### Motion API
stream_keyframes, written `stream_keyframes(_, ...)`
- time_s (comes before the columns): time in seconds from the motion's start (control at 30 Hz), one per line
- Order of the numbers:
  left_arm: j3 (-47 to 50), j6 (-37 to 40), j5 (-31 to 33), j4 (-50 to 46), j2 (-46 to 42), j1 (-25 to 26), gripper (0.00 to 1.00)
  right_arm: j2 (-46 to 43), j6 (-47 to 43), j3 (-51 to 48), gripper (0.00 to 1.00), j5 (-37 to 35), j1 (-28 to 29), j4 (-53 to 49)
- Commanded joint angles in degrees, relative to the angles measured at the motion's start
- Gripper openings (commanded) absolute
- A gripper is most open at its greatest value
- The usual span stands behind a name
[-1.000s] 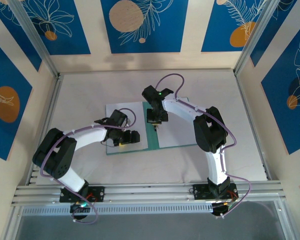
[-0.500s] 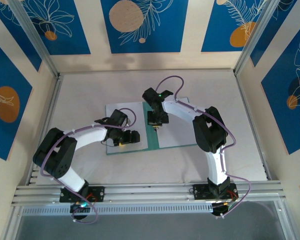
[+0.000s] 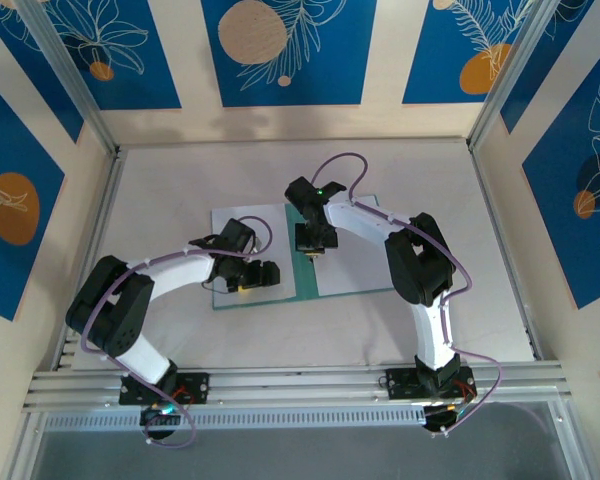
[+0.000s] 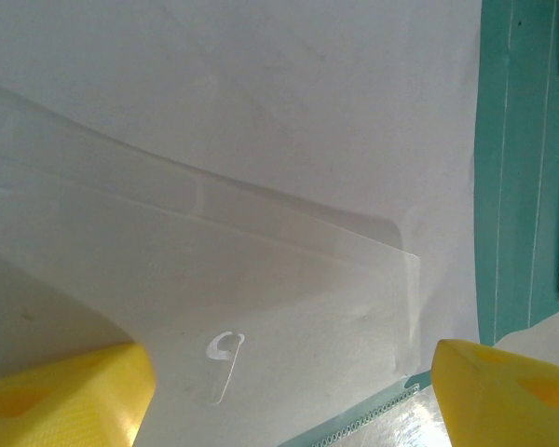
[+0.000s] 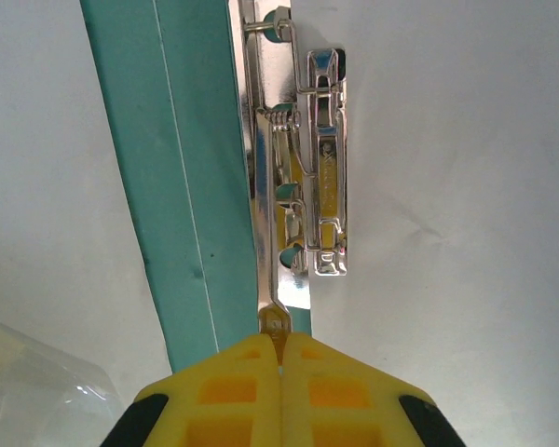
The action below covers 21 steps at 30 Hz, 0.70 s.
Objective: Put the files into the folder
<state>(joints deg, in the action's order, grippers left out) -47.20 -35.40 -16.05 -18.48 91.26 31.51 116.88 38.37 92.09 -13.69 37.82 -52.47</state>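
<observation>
Bench (image 3: 460, 200): pale, walled on three sides; the work is laid out about its middle, well clear of every edge, within reach of both arms.

Folder (image 3: 306, 280): laid open and flat, its green spine strip running from the far edge toward the near edge. Left spread so that paper can be brought under the fastener.

Files (image 3: 355, 265): one white sheet is seen over each leaf, so that little green is left showing beyond the spine. The right-hand sheet lies against the fastener; whether its edge is under the clamp cannot be told.

Clear plastic sheet (image 4: 261, 307): a transparent film with a rounded corner is spread over the left-hand sheet.

Left gripper (image 4: 284, 400): held low over the left leaf toward its near edge, yellow fingers spread wide with nothing between them. Judged to be poised to pin or slide the paper.

Right gripper (image 5: 279, 349): brought down at the spine, fingers pressed together on the thin tip of the lever, as far as can be seen. Judged to be placed there so that the clamp can be lifted.

Clip (image 5: 307, 186): bright metal, fixed just right of the spine strip, its lever pointing toward the right gripper
</observation>
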Motion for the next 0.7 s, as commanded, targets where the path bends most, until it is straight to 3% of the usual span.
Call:
stream_keyframes(0.0, 1.58, 1.33, 0.65, -5.39, 2.51, -0.25, 0.81, -0.36, -0.66, -2.04, 0.03, -4.27, -0.56, -2.34)
stream_keyframes(0.67, 1.20, 1.50, 0.59, -5.69, 3.26, -0.25, 0.81, 0.33, -0.66, -3.77, 0.03, -5.64, -0.79, -2.03)
